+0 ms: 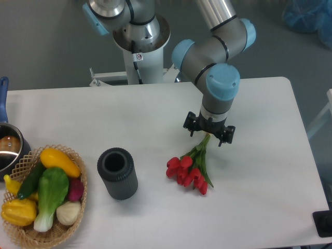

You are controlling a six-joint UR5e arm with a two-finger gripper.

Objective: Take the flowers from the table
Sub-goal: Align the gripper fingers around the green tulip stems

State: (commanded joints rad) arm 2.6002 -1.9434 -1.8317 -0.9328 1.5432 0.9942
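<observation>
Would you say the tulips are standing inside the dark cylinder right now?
No, the red tulips lie flat on the white table, to the right of the empty dark cylinder.

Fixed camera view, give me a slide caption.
UR5e gripper poised over the stem end of red tulips lying on a white table.

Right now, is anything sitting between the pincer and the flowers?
Nothing visible. The pincer hangs right over the stem end of the flowers; the dark cylinder stands well off to the side.
</observation>
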